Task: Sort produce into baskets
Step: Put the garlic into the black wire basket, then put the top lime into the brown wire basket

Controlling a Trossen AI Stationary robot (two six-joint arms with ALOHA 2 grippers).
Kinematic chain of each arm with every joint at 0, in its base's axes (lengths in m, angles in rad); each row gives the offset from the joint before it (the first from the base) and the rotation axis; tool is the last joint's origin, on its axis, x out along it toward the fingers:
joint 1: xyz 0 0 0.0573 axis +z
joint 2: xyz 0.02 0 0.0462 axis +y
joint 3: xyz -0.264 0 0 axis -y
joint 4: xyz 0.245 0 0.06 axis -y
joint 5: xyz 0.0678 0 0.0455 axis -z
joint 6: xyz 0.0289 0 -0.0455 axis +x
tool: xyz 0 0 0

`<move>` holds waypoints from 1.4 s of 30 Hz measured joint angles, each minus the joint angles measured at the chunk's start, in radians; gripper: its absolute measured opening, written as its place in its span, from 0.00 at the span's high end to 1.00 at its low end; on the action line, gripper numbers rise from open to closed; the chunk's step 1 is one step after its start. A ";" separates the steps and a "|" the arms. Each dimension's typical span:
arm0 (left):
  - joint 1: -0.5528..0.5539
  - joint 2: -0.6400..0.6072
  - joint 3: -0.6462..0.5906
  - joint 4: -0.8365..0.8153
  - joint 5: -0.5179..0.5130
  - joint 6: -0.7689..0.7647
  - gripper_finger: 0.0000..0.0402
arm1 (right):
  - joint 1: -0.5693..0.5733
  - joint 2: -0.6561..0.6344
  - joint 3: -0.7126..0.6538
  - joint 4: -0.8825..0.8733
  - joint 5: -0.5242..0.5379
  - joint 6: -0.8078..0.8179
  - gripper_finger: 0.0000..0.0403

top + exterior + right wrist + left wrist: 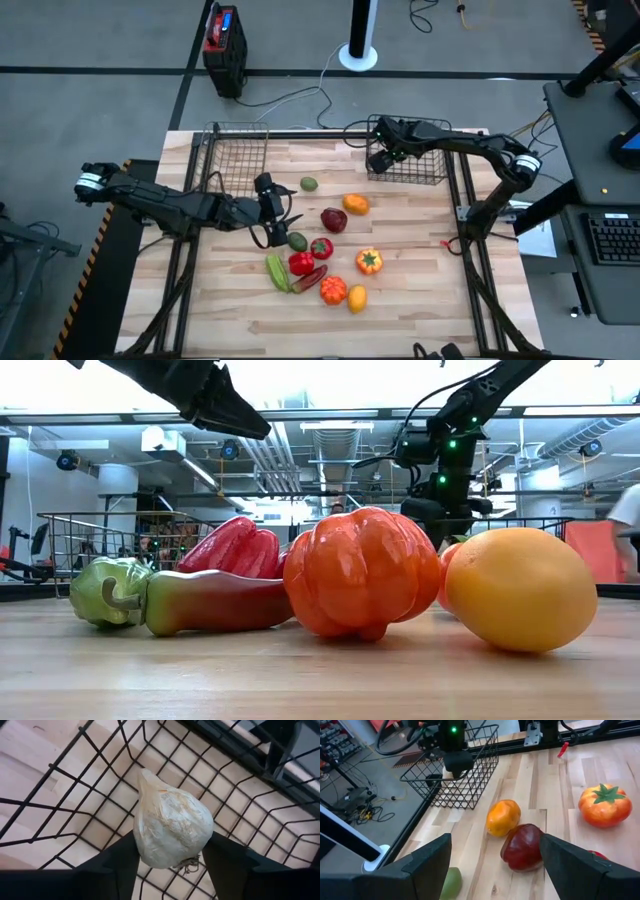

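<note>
My right gripper (380, 158) is shut on a white garlic bulb (170, 827) over the right wire basket (418, 172), whose mesh floor (75, 795) shows below it. The left basket (235, 150) stands at the far left. My left gripper (275, 207) is open and empty, above the table just left of the produce; a maroon round fruit and an orange fruit (503, 817) lie ahead of its fingers. Several pieces lie mid-table: a green lime (309, 184), a red pepper (301, 262), an orange tomato (369, 261), a yellow lemon (357, 298). My right gripper pinches the garlic bulb by its wide rooted end (150, 857) between its two fingers (117, 862). The fingers come from above, pointing down into the basket. The bulb's pointed tip (144, 774) points away from the gripper, toward the mesh floor; whether it touches the mesh I cannot tell.
A black box with a red top (224, 45) stands on the floor beyond the table. A white post base (358, 52) is also there. Bare wood lies along the table's near edge (320, 335). In the low view an orange pumpkin (360, 570) and the lemon (520, 588) stand close to the camera.
</note>
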 joint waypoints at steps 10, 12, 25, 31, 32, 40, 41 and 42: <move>0.000 0.000 0.000 0.000 0.000 -0.026 0.29 | -0.002 -0.036 -0.001 -0.003 -0.006 -0.005 0.37; 0.000 0.000 0.000 0.000 0.000 -0.026 0.29 | -0.003 -0.058 -0.002 -0.005 -0.006 -0.009 0.35; 0.084 0.015 0.056 0.001 0.164 0.102 0.29 | 0.157 -0.409 -0.059 0.068 -0.005 -0.019 0.35; 0.228 0.119 0.138 -0.030 0.445 0.218 0.29 | 0.299 -0.485 -0.079 0.091 0.023 -0.020 0.35; 0.251 0.142 0.155 -0.053 0.479 0.239 0.29 | 0.315 -0.491 -0.079 0.094 0.034 -0.020 0.35; 0.407 0.336 0.249 -0.179 0.497 0.421 0.29 | 0.360 -0.489 -0.081 0.098 0.051 -0.019 0.35; 0.428 0.357 0.261 -0.197 0.497 0.427 0.29 | 0.360 -0.488 -0.084 0.099 0.051 -0.019 0.35; 0.447 0.374 0.273 -0.210 0.497 0.430 0.29 | 0.360 -0.488 -0.087 0.098 0.051 -0.019 0.35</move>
